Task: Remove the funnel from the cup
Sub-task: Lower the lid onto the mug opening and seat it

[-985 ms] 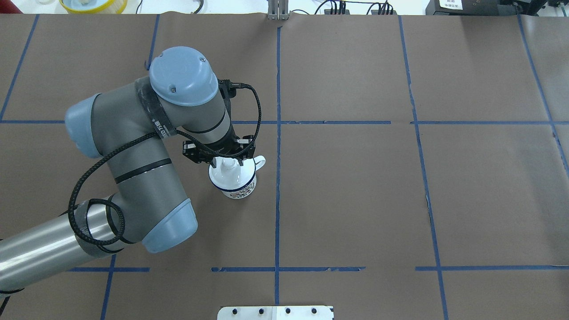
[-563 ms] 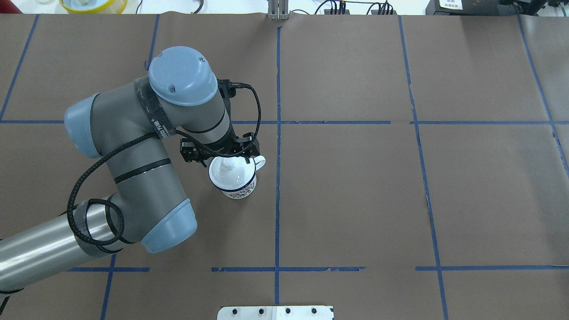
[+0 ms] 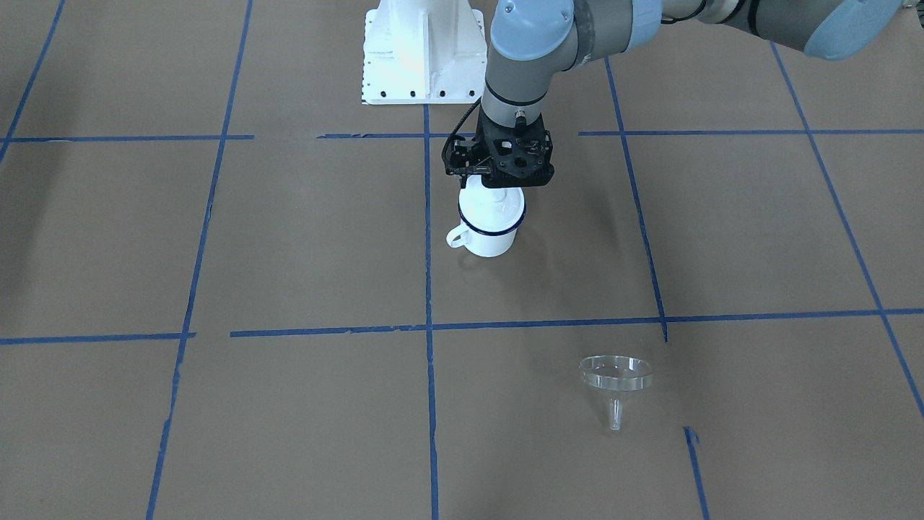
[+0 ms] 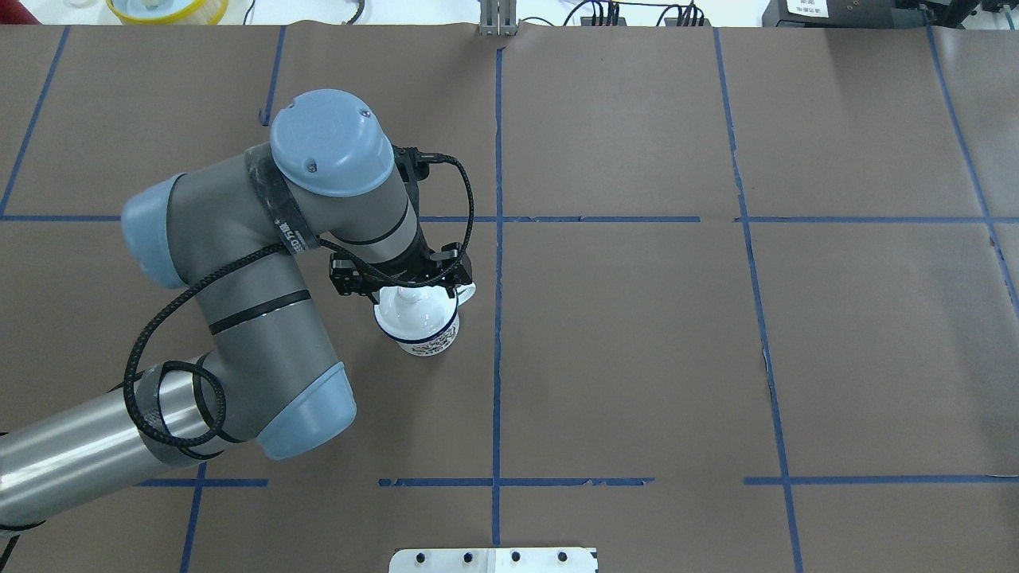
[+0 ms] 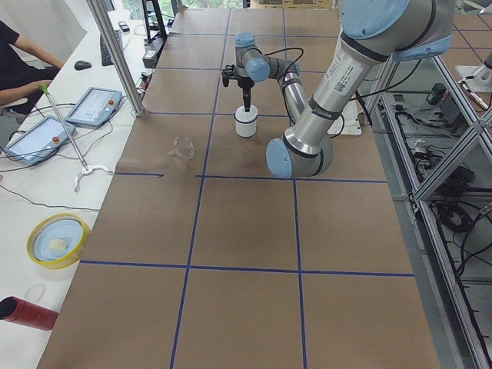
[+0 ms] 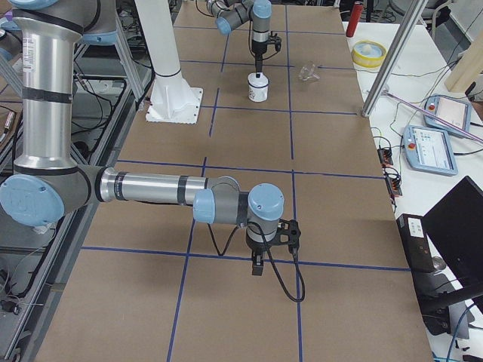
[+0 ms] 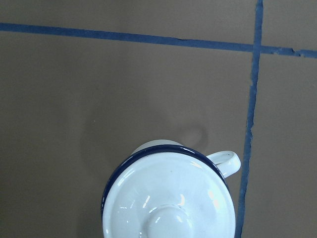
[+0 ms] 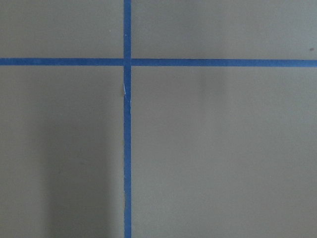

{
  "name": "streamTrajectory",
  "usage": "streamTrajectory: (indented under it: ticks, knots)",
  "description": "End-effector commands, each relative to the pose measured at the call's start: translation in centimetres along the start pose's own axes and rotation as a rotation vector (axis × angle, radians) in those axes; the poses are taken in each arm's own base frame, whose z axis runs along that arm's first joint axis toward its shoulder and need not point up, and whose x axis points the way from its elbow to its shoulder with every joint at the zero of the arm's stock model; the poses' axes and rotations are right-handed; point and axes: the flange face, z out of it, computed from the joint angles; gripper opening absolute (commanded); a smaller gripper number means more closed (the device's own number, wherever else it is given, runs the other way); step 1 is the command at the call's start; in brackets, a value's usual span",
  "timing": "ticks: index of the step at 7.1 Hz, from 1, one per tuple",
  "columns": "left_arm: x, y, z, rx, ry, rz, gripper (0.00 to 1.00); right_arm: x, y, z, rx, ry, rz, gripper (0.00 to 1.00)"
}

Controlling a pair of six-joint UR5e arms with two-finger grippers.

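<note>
The cup (image 3: 491, 242) is a white enamel mug with a blue rim, standing upright near the table's middle. A white round lid with a knob (image 3: 492, 206) sits on it, and no funnel shows in it. The clear funnel (image 3: 616, 377) lies on the paper far from the cup, towards the operators' side; it also shows in the exterior left view (image 5: 183, 147). My left gripper (image 4: 410, 288) hangs just over the lid (image 4: 414, 314), jaws spread to either side of the knob. The left wrist view shows the lid (image 7: 168, 198) and no fingers. My right gripper (image 6: 257, 268) points down over bare paper; I cannot tell its state.
The white robot base plate (image 3: 422, 58) stands at the robot's edge of the table. A yellow bowl (image 5: 55, 240), a red cylinder (image 5: 27, 311) and tablets (image 5: 94, 105) lie on the side bench. Blue tape lines cross the brown paper.
My left gripper has opened fully above the lid. The cup and lid have stayed in place.
</note>
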Motion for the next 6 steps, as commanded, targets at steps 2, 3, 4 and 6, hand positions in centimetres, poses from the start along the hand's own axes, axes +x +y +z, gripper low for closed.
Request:
streamTrajectory:
  ticks: [2, 3, 4, 6]
  knots:
    - [1.1, 1.9, 1.3, -0.027, 0.011, 0.009, 1.00, 0.0, 0.0, 0.0, 0.000, 0.000, 0.000, 1.00]
    - [1.3, 2.6, 1.8, -0.036, 0.010, 0.016, 1.00, 0.0, 0.0, 0.0, 0.000, 0.000, 0.000, 1.00]
    - [1.6, 2.8, 1.7, -0.036, 0.022, 0.022, 1.00, 0.0, 0.0, 0.0, 0.000, 0.000, 0.000, 1.00]
    - [1.8, 2.9, 2.3, -0.039, 0.021, 0.026, 1.00, 0.0, 0.0, 0.0, 0.000, 0.000, 0.000, 1.00]
